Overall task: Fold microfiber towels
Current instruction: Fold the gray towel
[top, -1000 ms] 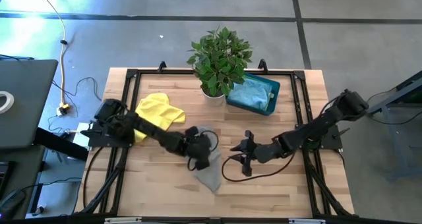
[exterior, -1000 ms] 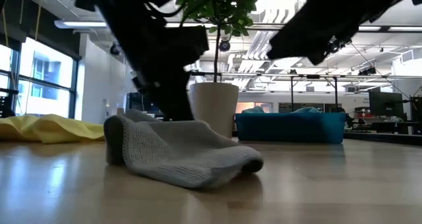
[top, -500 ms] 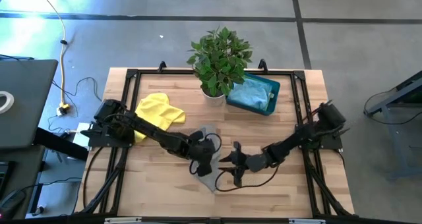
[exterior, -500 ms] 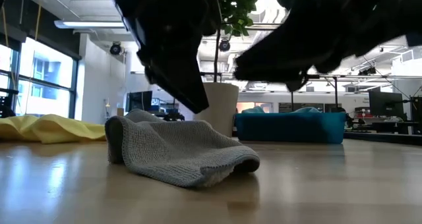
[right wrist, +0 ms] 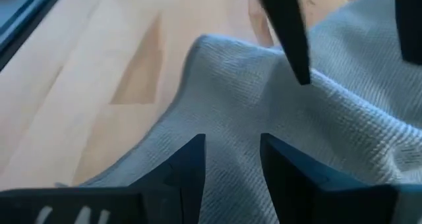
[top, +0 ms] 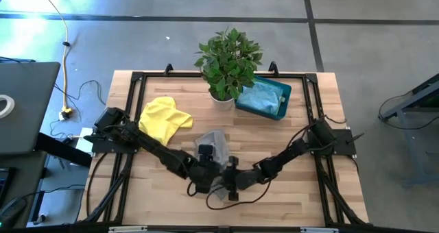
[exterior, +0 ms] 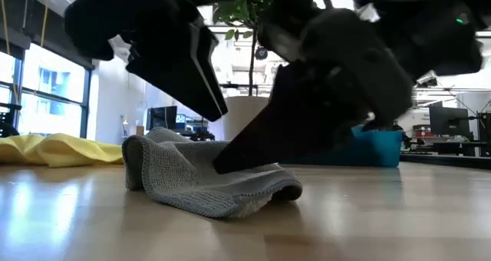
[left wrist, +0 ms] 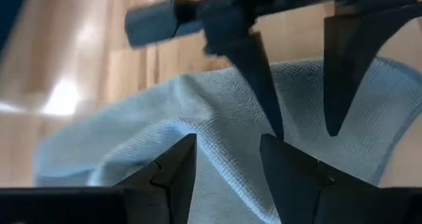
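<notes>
Grey towel (top: pixel 215 151) crumpled at lower centre of the high view, on the wooden table (top: pixel 302 199); in the low view same towel (exterior: pixel 207 180) lying humped at centre-left, flat edge toward the right. Left gripper (top: pixel 203 178) reaching in from frame left, down at the towel's lower-left edge; fingers parted, tips just over the cloth in the left wrist view (left wrist: pixel 227 161), nothing pinched. Right gripper (top: pixel 230 185) coming in from frame right, meeting the left one at the towel's lower edge; fingers likewise spread with a clear gap (right wrist: pixel 231 161), cloth beneath, no grasp visible. Both grippers nearly nose to nose, fingertips of each seen in the other's wrist view. Yellow towel (top: pixel 164 118) bunched at upper left of the table, well apart. Light blue towel (top: pixel 262 98) sitting inside the teal bin (top: pixel 287 92) at upper right of centre, just beside the potted plant (top: pixel 228 62).
</notes>
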`<state>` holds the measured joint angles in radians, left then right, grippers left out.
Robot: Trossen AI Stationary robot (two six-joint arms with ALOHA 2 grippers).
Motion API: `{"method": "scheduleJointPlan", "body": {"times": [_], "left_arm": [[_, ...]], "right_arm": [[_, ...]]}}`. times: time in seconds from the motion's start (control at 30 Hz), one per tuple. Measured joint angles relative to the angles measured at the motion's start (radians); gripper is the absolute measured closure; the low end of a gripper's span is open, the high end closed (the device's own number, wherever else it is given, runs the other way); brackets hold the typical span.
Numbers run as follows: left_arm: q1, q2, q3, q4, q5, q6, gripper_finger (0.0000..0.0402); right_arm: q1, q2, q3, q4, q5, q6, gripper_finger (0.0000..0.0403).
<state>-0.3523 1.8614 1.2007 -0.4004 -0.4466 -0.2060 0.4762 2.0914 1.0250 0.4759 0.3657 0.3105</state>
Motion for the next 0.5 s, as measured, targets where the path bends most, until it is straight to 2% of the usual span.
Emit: {"method": "scheduleJointPlan", "body": {"times": [0.3,0.4,0.5], "left_arm": [[-0.067,-0.001,0.0,0.001,-0.312,0.136,0.0243],[-0.077,-0.001,0.0,0.001,-0.384,0.139,0.0243],[-0.081,-0.001,0.0,0.001,-0.413,0.139,0.0243]], "right_arm": [[-0.058,-0.002,0.038,-0.095,-0.068,0.095,0.0266],[-0.07,-0.005,0.04,-0.152,-0.09,0.16,0.0266],[-0.071,-0.009,0.043,-0.216,-0.087,0.183,0.0266]]}}
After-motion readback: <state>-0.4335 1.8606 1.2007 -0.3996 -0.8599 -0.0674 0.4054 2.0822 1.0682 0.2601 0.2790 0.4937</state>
